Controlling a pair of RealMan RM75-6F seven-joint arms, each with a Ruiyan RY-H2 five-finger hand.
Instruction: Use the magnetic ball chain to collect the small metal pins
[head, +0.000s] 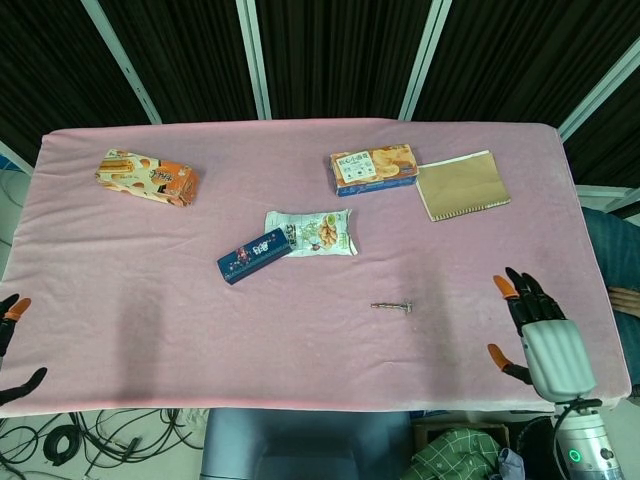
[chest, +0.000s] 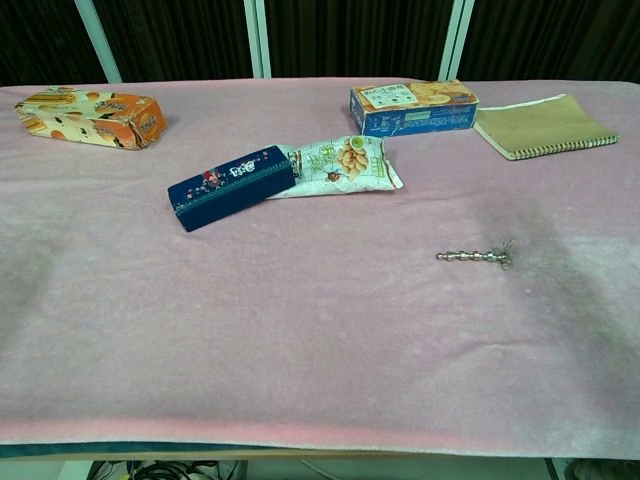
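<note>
The magnetic ball chain (chest: 468, 257) lay straight on the pink table (chest: 300, 330), right of centre, with what looked like the small metal pins (chest: 503, 255) clustered at its right end, touching it. It seemed light and limp, a string of small beads likely to sag, curl or snap onto itself when lifted, and slick enough to roll from a loose pinch; the bare left end, away from the pins, looked the safest place to take hold. The right robot hand (head: 535, 330) hovered near the table's right edge, well apart from the chain, fingers spread and holding nothing. The left robot hand (head: 10, 345) showed only fingertips at the far left edge, apparently empty. A blue box (chest: 232, 186) and a snack packet (chest: 340, 165) lay farther back.
</note>
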